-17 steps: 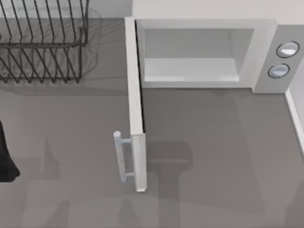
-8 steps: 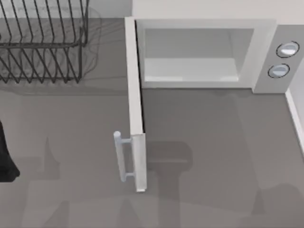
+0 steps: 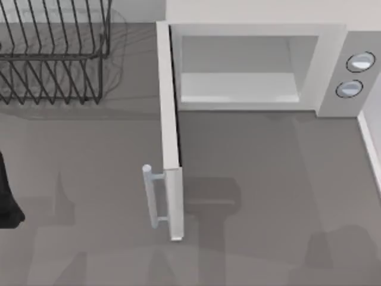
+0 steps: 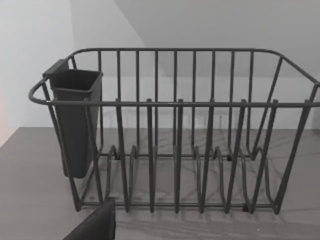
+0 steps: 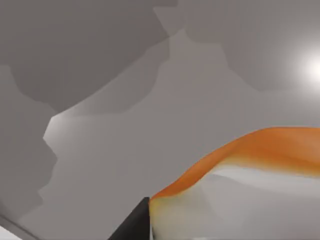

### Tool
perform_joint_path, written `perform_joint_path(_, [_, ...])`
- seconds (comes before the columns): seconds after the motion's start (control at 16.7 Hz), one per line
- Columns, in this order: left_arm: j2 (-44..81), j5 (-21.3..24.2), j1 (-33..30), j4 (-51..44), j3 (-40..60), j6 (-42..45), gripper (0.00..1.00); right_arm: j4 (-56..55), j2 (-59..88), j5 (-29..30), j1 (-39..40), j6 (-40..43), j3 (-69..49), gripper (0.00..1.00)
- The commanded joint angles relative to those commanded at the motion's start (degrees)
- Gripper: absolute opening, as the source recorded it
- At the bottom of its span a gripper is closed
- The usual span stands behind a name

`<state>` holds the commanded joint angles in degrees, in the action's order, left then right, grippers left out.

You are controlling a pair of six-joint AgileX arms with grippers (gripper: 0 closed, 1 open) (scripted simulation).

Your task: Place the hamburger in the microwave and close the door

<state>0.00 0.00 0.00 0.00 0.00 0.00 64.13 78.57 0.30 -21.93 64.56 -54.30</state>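
Hamburger, rounded orange-yellow (image 5: 250, 150), is seen close against the right gripper's dark fingers (image 5: 132, 225); clamping cannot be told. White boxy microwave (image 3: 333, 59) is left with its door (image 3: 169, 137) swung open, ready for loading.

A rendered kitchen scene, judging by its furnishings. A white microwave (image 3: 256, 65) stands at the back of a plain grey desk (image 3: 268, 179), its door (image 3: 169, 131) swung open and two round knobs (image 3: 355, 74) on the side panel. At the back left sits a black wire dish rack (image 3: 53, 53) (its dark cutlery cup (image 4: 75, 120) hangs on one end), before a bare pale wall (image 4: 35, 45).
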Motion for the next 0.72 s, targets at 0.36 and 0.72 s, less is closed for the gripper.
perform_joint_path(0.36, [0.0, 0.0, 0.0, 0.0, 0.0, 0.0, 1.0, -19.9, 11.9, 5.5, 16.2, -15.4, -6.8, 0.0])
perform_joint_path(0.72, [0.0, 0.0, 0.0, 0.0, 0.0, 0.0, 1.0, -54.8, 31.3, 14.4, 37.0, -41.2, -11.0, 0.0])
